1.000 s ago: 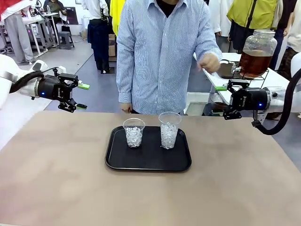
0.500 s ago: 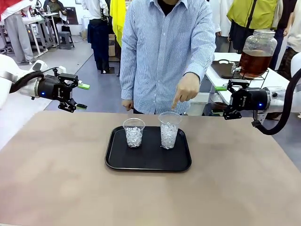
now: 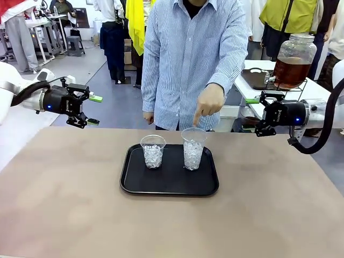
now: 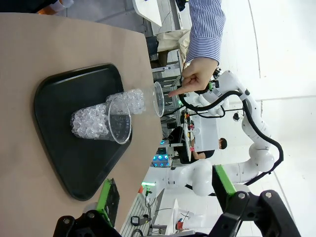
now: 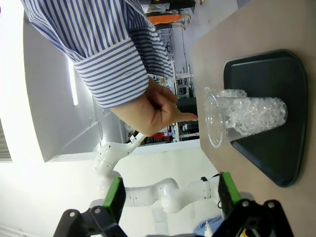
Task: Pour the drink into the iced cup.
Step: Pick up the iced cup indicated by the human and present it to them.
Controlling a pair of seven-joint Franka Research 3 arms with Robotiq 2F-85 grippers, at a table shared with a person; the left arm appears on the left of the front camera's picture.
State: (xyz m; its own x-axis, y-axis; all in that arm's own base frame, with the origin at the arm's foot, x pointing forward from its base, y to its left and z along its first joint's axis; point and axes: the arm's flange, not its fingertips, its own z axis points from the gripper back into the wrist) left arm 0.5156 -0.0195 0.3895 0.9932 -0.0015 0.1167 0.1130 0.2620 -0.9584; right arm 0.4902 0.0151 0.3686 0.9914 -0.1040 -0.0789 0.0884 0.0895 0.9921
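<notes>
Two grippers hang open and empty. From the left: left gripper, iced cup that a hand points at, right gripper, then the drink in a glass jar behind. It looks heavy and slippery; its neck seems best to grip.

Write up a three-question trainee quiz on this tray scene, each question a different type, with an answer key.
1. True or false: the left cup and the right cup on the black tray both hold ice.
2. Fill in the blank: the left gripper and the right gripper both hang above the table with jaws ____.
3. Multiple choice: the person's hand points a finger down at
A. the left cup
B. the right cup
C. the left gripper

Key: 1 true; 2 open; 3 B.
</notes>
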